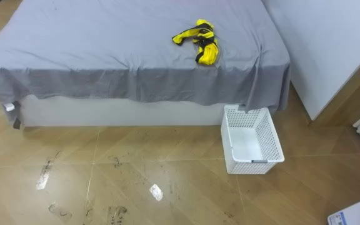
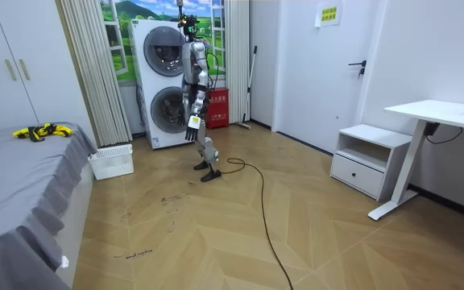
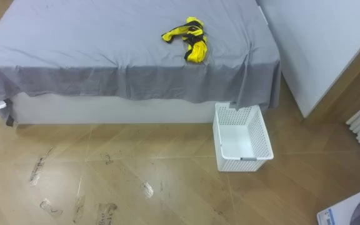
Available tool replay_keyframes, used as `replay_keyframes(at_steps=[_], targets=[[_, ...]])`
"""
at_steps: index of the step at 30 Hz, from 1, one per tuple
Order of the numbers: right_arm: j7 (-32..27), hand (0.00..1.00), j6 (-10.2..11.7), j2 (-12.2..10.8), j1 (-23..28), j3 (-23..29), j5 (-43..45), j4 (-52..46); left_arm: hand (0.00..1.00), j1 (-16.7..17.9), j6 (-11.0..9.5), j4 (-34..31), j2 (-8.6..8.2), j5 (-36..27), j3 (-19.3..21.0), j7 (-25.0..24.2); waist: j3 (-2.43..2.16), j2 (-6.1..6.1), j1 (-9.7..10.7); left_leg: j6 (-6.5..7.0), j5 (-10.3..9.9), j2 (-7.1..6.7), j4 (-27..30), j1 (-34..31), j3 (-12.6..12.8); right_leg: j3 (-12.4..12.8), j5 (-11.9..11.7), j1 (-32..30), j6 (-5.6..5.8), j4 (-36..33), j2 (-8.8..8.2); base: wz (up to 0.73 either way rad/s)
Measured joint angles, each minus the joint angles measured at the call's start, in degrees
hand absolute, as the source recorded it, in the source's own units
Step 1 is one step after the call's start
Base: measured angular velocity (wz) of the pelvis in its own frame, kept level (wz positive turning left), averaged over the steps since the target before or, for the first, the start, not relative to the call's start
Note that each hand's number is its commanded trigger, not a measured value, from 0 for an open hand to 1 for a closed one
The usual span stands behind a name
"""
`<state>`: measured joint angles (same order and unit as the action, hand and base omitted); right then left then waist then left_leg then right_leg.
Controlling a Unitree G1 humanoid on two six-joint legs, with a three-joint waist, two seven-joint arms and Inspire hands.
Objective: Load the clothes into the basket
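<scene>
Yellow clothes [image 1: 199, 40] on bed [image 1: 105, 37] near corner; white basket [image 1: 275, 142] on floor just beside. Robot well apart by washing machines [image 2: 163, 80]. Left hand [image 2: 191, 133] hangs; I cannot tell fingers' state.

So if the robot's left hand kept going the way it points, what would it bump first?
Probably the wooden floor. The left hand hangs at the robot's side pointing down, with nothing seen beneath it. It is far off in the room view, so this is a guess.
</scene>
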<state>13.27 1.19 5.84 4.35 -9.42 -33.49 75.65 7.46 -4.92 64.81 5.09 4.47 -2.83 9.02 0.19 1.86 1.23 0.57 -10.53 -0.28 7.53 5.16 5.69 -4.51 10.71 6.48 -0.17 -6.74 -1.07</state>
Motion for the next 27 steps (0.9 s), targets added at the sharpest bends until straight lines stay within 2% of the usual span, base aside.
replay_keyframes(at_steps=[16, 22, 25, 27], targets=[[-0.1, 0.00, -0.6, 0.0, 0.0, 0.6, -0.1, 0.0, 0.00, 0.1, 0.0, 0.1, -0.07, -0.5, 0.3, -0.1, -0.09, -0.17, 0.0, 0.02, 0.0, -0.42, 0.2, 0.2, -0.2, -0.3, 0.1, 0.3, 0.25, 0.0, -0.55, 0.00], [-0.1, 0.00, -0.9, 0.1, -0.3, 0.8, -0.3, 0.0, 0.00, 0.2, 0.0, 0.3, -0.14, -0.5, 0.4, -0.1, -0.04, -0.29, 0.0, 0.41, -0.8, -0.27, 1.1, 0.1, -0.4, -0.5, 0.4, 0.6, 0.29, -0.3, -0.46, 0.00], [0.1, 0.00, -1.3, 0.0, -0.3, 1.7, -0.4, -0.3, 0.00, 0.2, -0.1, -0.4, -0.09, -0.7, 1.3, -0.1, 0.16, -0.53, -0.1, 0.05, -3.9, 1.02, 6.5, -1.9, -0.3, -0.9, 2.4, -0.4, -0.19, -3.7, 0.14, 0.02], [0.1, 0.00, -1.2, 0.0, -0.5, 1.7, -0.5, -0.2, 0.00, 0.2, -0.4, -0.8, 0.10, -3.6, 2.3, -0.1, 0.19, -0.40, -0.1, -0.84, -6.9, 2.49, 13.8, -4.6, -0.3, -1.3, 4.8, -1.4, -1.08, -7.0, 1.09, 0.03]])
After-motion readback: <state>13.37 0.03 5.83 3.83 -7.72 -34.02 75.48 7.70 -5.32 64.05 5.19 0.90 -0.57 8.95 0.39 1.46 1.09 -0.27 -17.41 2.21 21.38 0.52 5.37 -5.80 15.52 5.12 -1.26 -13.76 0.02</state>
